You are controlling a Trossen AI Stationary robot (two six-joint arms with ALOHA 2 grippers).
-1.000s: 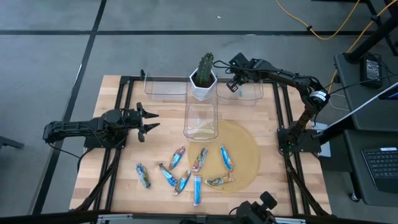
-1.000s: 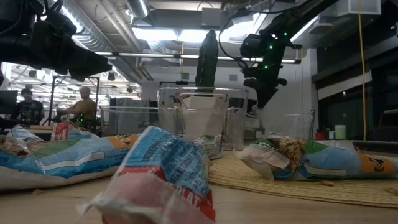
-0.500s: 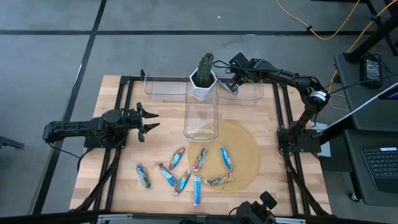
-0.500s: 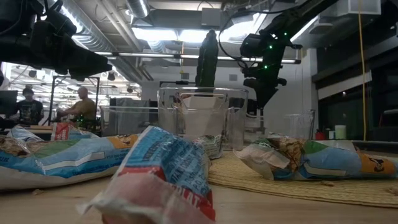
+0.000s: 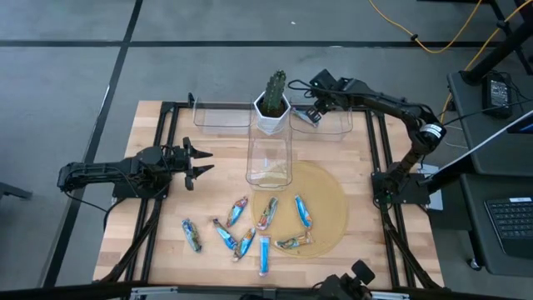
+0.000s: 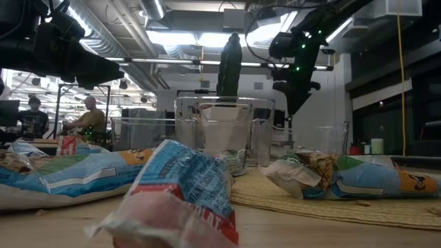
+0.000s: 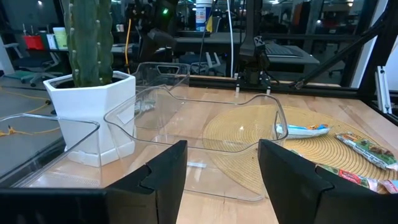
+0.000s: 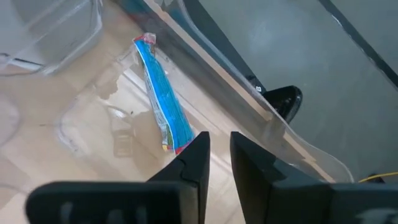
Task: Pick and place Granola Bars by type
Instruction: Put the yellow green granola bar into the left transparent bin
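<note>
Right hand [image 5: 311,107] hung over the clear bin [image 5: 330,125] at about 1 o'clock on the surface [image 5: 158,242], just right of the white cactus pot [image 5: 271,117]. Its fingers [image 8: 193,163] stood a narrow gap apart with nothing between them. One blue granola bar [image 8: 161,104] lay flat on that bin's floor, below the fingertips and apart from them.

Left hand [image 5: 200,162] waited at 9 o'clock, above the surface, fingers [image 7: 163,171] spread wide and empty, pointing toward the centre bin [image 5: 269,162].

Centre bin sat at the middle, its near edge on the round woven mat [image 5: 333,200]. A third clear bin [image 5: 221,114] sat at 11 o'clock, left of the pot.

Remaining granola bars [image 5: 246,227] lay scattered at 6 o'clock: some on the mat's near part, the others on bare wood just left of it, one farthest out toward 7 o'clock [image 5: 191,236].
</note>
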